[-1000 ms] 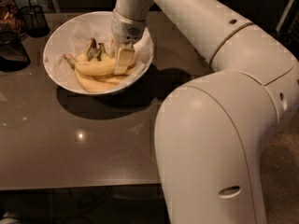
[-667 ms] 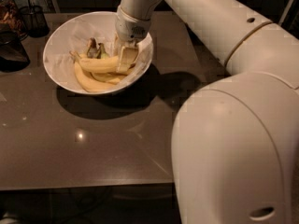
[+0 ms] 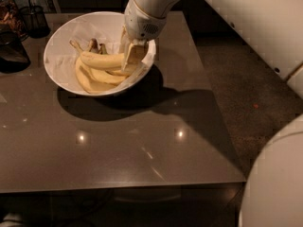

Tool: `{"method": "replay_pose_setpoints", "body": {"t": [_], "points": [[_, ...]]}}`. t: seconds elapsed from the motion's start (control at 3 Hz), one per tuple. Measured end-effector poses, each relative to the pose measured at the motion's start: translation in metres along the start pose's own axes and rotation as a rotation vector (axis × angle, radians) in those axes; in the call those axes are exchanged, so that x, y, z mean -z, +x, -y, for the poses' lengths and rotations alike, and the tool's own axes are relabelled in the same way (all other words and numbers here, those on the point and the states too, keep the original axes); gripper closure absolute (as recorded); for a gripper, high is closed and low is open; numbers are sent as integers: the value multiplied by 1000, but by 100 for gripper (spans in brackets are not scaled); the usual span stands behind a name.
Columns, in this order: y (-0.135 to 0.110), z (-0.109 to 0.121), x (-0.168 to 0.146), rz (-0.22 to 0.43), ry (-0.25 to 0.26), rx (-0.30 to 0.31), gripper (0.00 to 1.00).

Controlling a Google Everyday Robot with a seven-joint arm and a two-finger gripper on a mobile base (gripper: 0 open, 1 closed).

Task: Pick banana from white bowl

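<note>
As I am watching the feed, the gripper is reaching down into the white bowl at the bowl's 3 o'clock side. Its two fingers are pinching narrowly on the right end of the banana. That banana is lying across the top of the pile and running toward 9 o'clock, with the other bananas curving beneath it toward 6 o'clock. The bowl is sitting on the table toward the table's 10 o'clock corner. A dark wire-mesh cup is standing near the bowl at its 10 o'clock.
</note>
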State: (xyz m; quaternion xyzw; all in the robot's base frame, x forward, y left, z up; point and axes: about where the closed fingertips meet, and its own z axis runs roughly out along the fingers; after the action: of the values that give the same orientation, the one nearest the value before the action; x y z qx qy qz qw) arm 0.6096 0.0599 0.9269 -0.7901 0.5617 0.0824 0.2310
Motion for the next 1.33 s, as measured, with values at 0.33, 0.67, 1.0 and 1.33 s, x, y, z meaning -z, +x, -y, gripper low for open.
{"method": "replay_pose_setpoints", "body": {"t": [0.33, 0.67, 1.0, 1.33], "points": [[-1, -2, 2, -1, 4, 1, 100], [-6, -12, 16, -28, 20, -9, 100], [-12, -42, 35, -56, 40, -80, 100], [-18, -75, 46, -51, 54, -152, 100]]}}
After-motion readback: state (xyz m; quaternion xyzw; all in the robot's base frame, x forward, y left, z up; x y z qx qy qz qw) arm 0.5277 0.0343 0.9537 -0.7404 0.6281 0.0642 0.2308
